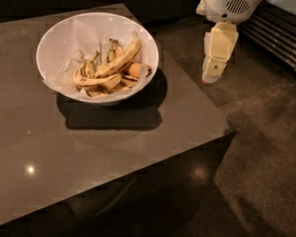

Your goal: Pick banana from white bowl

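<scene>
The white bowl (54, 41) stands on the back part of the dark table (89, 147), lined with crumpled white paper. In it lies the banana (121, 58), long, curved and yellow with brown speckles, resting on top of shorter bananas and peel pieces. A small orange chunk (134, 69) lies beside it at the right. My gripper (212, 75) hangs from the white arm at the upper right, above the table's right edge and well to the right of the bowl. It holds nothing that I can see.
The table's right edge and front corner (227, 127) drop off to a speckled dark floor. A slatted grille (281, 38) runs along the upper right behind the arm. Dark cabinets line the back.
</scene>
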Motion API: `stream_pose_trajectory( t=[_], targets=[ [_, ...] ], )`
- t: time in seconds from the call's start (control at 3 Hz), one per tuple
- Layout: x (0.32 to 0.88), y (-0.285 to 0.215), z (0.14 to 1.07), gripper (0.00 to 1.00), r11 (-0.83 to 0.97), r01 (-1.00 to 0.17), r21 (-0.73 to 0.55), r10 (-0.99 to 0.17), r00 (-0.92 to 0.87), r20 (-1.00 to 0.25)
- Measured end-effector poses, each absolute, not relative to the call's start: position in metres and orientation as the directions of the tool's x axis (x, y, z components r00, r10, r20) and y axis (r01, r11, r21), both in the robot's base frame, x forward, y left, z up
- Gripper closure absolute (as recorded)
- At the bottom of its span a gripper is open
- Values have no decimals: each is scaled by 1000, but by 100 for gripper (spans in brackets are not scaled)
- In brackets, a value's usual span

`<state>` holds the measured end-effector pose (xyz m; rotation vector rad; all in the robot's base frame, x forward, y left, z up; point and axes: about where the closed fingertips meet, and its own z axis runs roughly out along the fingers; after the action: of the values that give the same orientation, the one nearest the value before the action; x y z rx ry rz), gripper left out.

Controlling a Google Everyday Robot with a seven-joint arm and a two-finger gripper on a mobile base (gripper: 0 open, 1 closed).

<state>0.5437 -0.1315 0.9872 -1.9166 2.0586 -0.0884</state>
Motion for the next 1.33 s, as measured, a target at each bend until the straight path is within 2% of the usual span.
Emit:
stream_pose_trajectory(
  t=[1.0,1.33],
  targets=[
    [599,-72,976,0,-90,-961,-262,-978,136,-161],
    [602,-73,976,0,-88,-955,-282,-977,139,-164]
  ],
)
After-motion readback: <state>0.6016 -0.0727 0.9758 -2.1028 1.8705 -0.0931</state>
